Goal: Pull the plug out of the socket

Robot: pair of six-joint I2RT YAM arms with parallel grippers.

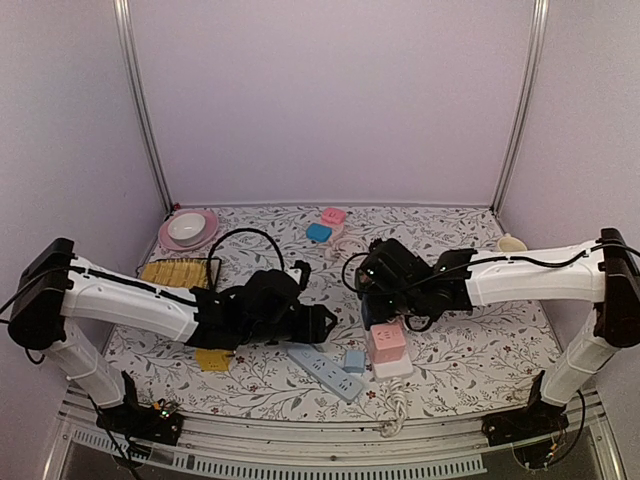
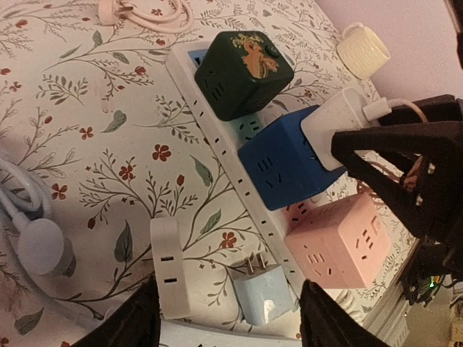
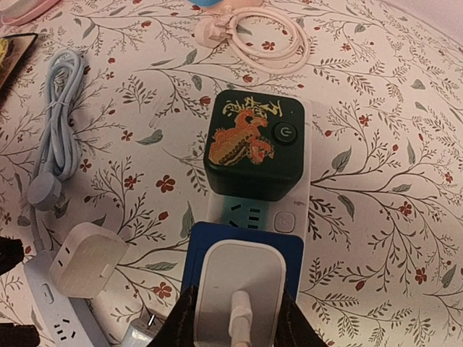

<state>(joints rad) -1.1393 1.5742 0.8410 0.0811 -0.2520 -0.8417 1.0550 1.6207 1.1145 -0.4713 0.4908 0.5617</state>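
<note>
White rectangular plug [image 3: 239,278] in blue cube socket [image 3: 194,260]: R gripper [image 3: 237,296] jaws flank it, clamped or not can't tell. L gripper [image 2: 231,318] jaws apart. Step: grasp; next squeeze, pull straight.

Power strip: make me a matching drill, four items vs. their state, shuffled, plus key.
Items:
1. green cube
2. blue cube
3. pink cube
4. light-blue plug

States:
A. lies loose on the table beside the power strip
B. white plug stuck in its top
C. gold dragon print
D. on the strip, no plug in the faces that show

Pairs: 1-C, 2-B, 3-D, 4-A
</note>
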